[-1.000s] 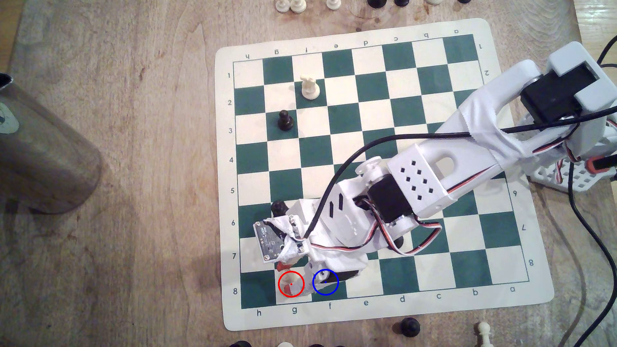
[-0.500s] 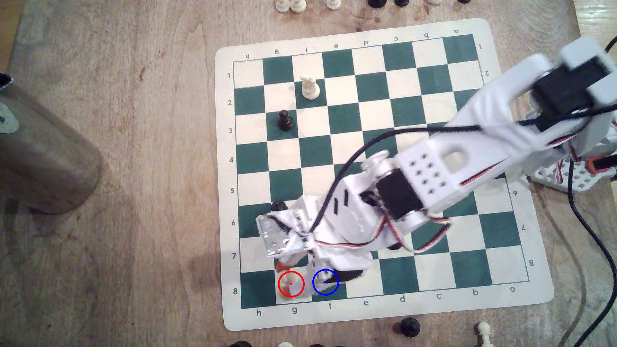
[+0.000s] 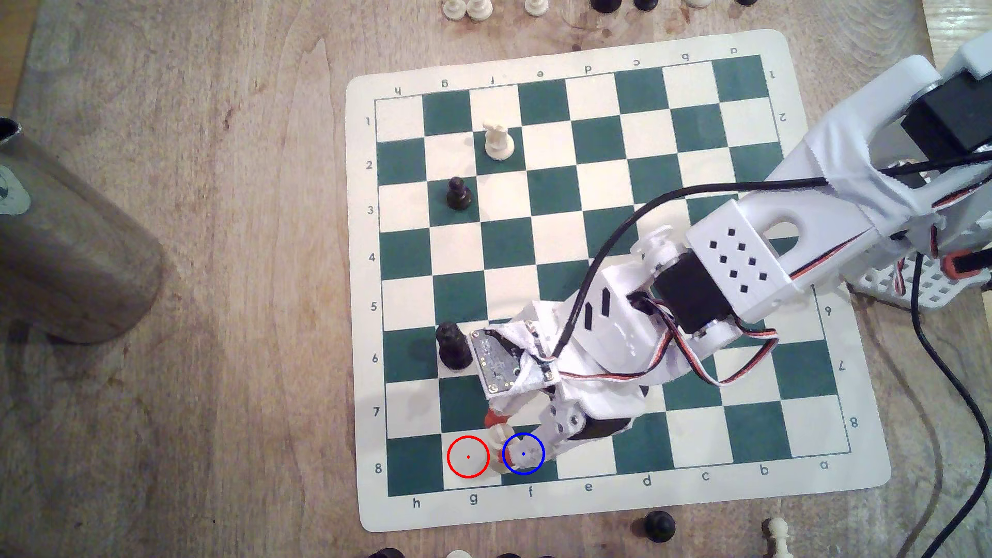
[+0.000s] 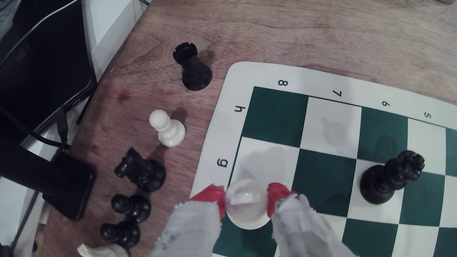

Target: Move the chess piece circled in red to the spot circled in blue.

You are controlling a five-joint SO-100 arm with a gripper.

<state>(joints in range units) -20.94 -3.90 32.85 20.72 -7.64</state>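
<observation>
Gripping one chess piece, the hand flanks two black pawns.

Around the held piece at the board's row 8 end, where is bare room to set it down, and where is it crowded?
Bare: the red-ringed g8 square, dark h8 beside it, and the blue-ringed spot under the jaws holding the chess piece. Row 7 nearby is clear too. Crowded: the table edge off the board, with the white pawn, black rook and other black pieces; a black queen stands on row 6.

Wooden table, worn and stained. Lying flat on it, a green-and-cream chess mat. Off the mat, loose chess pieces: black rook, white pawn, black knight. Metal cylinder at the exterior view's left.
</observation>
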